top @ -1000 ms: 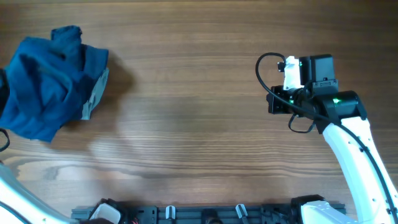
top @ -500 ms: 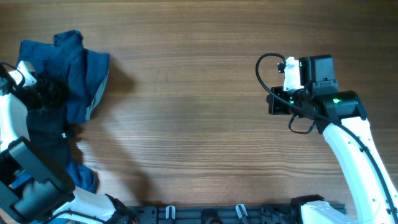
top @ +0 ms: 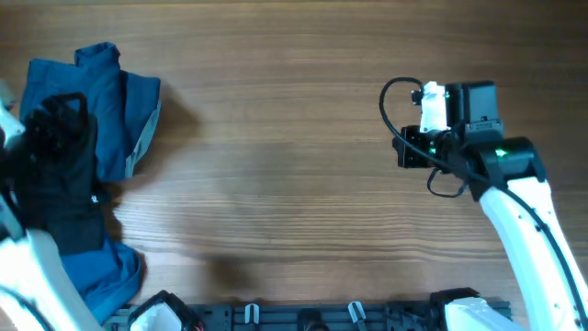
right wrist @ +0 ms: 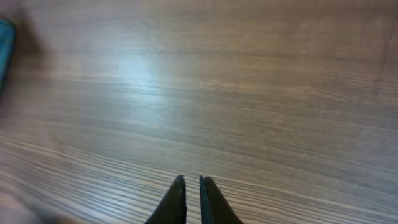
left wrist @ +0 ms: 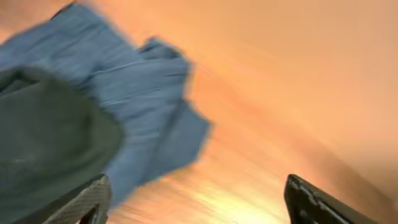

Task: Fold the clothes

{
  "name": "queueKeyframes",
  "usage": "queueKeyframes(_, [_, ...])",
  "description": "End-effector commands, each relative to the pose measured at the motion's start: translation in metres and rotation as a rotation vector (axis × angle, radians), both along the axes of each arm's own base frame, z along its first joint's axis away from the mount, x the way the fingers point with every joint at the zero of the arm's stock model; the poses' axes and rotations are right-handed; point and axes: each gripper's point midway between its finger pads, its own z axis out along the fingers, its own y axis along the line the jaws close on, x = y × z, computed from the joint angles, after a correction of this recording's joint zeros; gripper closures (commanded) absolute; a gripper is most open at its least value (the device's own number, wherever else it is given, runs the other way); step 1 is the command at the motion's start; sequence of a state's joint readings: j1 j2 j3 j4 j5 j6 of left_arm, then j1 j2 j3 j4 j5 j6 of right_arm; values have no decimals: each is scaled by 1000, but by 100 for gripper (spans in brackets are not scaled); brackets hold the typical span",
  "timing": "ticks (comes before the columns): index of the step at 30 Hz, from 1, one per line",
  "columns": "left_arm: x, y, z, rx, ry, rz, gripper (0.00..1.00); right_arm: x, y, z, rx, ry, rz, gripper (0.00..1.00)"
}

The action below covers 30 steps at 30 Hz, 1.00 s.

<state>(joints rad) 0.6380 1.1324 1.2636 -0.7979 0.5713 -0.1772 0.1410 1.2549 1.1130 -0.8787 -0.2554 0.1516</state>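
The clothes are a crumpled mid-blue garment [top: 110, 92] with a grey lining edge [top: 145, 138], at the table's far left. In the left wrist view the blue garment [left wrist: 143, 93] lies beside a darker grey-green cloth [left wrist: 43, 137]; the picture is blurred. My left gripper [left wrist: 199, 199] is open wide and empty, above the blue cloth. In the overhead view the left arm is a dark shape [top: 64, 175] covering the pile's left part. My right gripper [right wrist: 191, 196] is shut and empty over bare wood, far to the right [top: 406, 149].
A blue fold [top: 110, 276] shows at the lower left by the left arm's white link [top: 23, 276]. The wooden table [top: 276, 165] spans the view. A black rail with clips [top: 303, 317] runs along the front edge.
The left arm has swung in from the left edge and now hangs over the pile's left part. The blue fold appeared at the lower left. The right arm has not moved.
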Motion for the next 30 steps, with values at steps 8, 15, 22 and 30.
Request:
queueKeyframes(8, [-103,-116,38,91,-103,-265,0,-53,-1,173,89,-559,43,38])
queueKeyframes(15, [-127,-106,27,232,-41,-171,0,-100,-9,214,108,-741,38,0])
queueKeyframes(22, [-126,-105,25,224,-33,-170,0,-104,-10,200,102,-682,36,1])
queueKeyframes(30, [-126,-105,25,224,-33,-170,0,-103,-9,195,166,-623,-21,1])
